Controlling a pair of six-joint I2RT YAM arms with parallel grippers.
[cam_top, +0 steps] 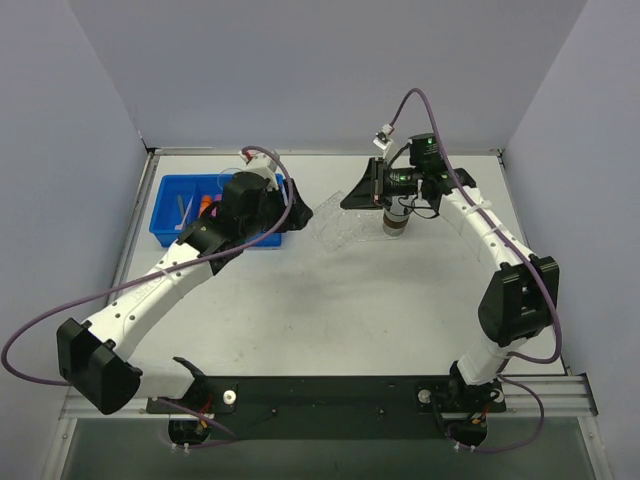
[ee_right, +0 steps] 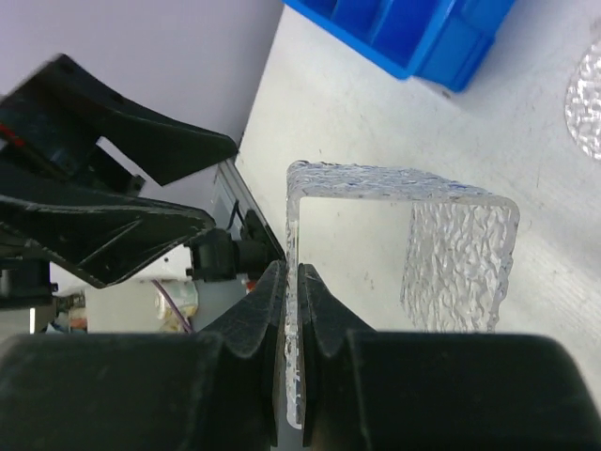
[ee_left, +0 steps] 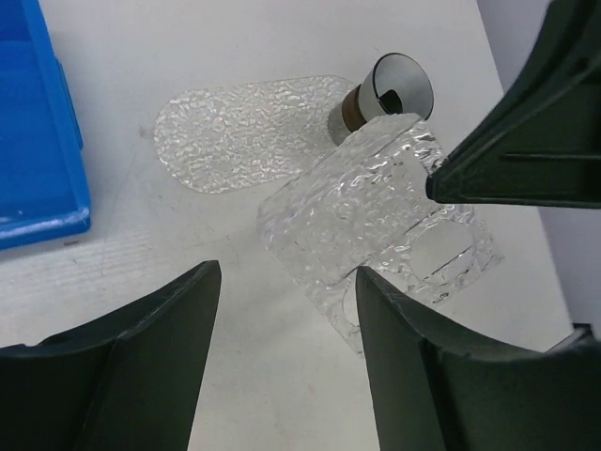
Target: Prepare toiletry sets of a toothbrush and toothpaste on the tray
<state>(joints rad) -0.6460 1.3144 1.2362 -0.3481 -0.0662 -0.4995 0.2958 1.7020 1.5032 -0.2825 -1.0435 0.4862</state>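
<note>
The clear bumpy oblong tray [ee_left: 235,132] lies flat on the table; its edge also shows in the right wrist view [ee_right: 587,89]. My right gripper [ee_right: 294,272] is shut on one wall of a clear bumpy U-shaped holder [ee_right: 460,254] and holds it well above the table beside the tray [ee_left: 376,216]. My left gripper [ee_left: 286,272] is open and empty, right next to the holder. In the top view the whitish toothbrush [cam_top: 183,210] and an orange toothpaste tube [cam_top: 204,202] lie in the blue bin [cam_top: 170,190]. The pink tube is mostly hidden by my left arm.
A small cup [ee_left: 394,89] with a dark band [cam_top: 397,222] stands just past the tray and under my right wrist. The blue bin sits at the back left [ee_left: 38,141]. The two grippers [cam_top: 300,212] [cam_top: 355,195] are close together at the table's back middle.
</note>
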